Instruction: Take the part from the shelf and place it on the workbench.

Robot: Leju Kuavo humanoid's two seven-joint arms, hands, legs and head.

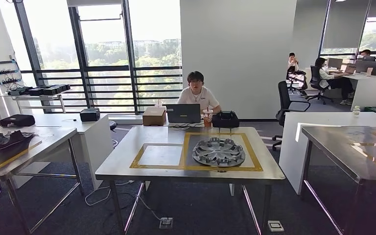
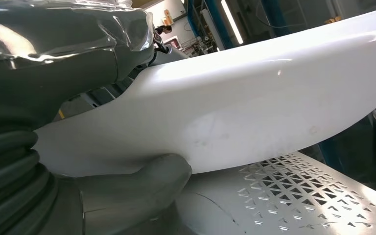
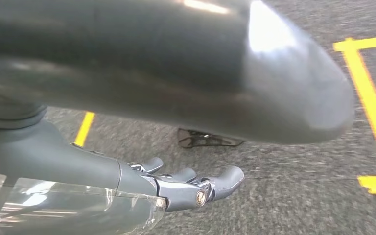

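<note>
- Left hand (image 2: 78, 161) grasps the white part (image 2: 254, 107): thumb under its lower edge, palm cover over the top. Part spans left wrist view, centre to upper right, above a perforated metal plate (image 2: 303, 191) at lower right.
- Right hand (image 3: 176, 186) holds nothing; fingers slightly apart, loosely extended over grey floor w/ yellow tape lines (image 3: 372, 112) (small dark object on floor behind, blurred).
- Head view: workbench (image 1: 127, 166) mid-frame w/ yellow-taped rectangles; silver wheel cover (image 1: 219, 151) fills the right one.
- Far edge of the workbench: cardboard box (image 1: 154, 116), laptop (image 1: 183, 113), drink cup (image 1: 207, 119), black bag (image 1: 225, 119); person (image 1: 197, 95) seated behind.
- Left table (image 1: 34, 139) carries dark parts (image 1: 0, 139).
</note>
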